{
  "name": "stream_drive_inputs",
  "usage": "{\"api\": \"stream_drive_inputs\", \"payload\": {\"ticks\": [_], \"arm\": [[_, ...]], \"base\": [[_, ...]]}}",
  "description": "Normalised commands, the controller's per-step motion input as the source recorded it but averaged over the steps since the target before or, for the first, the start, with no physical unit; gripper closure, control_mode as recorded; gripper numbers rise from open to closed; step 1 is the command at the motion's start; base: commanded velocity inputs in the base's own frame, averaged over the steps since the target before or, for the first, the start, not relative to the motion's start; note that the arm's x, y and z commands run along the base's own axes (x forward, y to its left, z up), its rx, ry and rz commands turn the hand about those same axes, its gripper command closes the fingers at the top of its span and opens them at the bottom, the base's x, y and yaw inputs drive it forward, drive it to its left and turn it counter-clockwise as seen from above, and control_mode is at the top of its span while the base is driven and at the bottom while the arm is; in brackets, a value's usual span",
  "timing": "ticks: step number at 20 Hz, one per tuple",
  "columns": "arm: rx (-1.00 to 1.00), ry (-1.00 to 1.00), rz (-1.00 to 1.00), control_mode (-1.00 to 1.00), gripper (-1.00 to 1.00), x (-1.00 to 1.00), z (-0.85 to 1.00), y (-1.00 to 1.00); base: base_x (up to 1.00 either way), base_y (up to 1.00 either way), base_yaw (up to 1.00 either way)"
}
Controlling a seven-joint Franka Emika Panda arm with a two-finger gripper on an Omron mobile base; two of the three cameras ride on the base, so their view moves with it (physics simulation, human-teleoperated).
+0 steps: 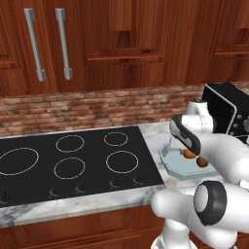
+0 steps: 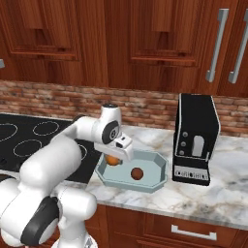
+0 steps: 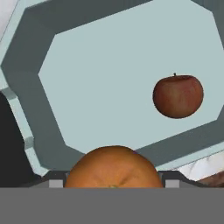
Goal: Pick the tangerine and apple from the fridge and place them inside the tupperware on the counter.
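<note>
2 fruits sit over the tupperware (image 2: pixel 157 180). Going left to right in the right base view, the black cooktop (image 2: pixel 29 140) is set into the marbled counter (image 2: pixel 227 193), then comes the white arm bent down over the tray, then the tangerine (image 2: pixel 113 160) under the gripper (image 2: pixel 116 157) at the tray's left side, then the apple (image 2: pixel 137 173) lying on the tray floor, and last a black appliance (image 2: pixel 196 138) standing just beside the tray's right rim. In the hand view the tangerine (image 3: pixel 113 168) sits between the 2 finger tips, held above the pale tray floor, and the apple (image 3: pixel 178 96) rests apart from it, stem up. The fingers are closed about the tangerine.
</note>
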Motion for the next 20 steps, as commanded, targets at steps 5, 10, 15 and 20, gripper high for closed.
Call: {"api": "stream_drive_inputs", "payload": {"ticks": [5,10,15,20], "arm": [[0.0,0.0,0.0,-1.0,1.0,0.23,-0.38,-0.11],[0.0,0.0,0.0,-1.0,1.0,0.08,-0.33,-0.04],[0.0,0.0,0.0,-1.0,1.0,0.1,-0.31,0.0],[0.0,0.0,0.0,-1.0,1.0,0.15,-0.34,0.0]], "base": [[0.0,0.0,0.0],[0.0,0.0,0.0],[0.0,0.0,0.0],[0.0,0.0,0.0]]}}
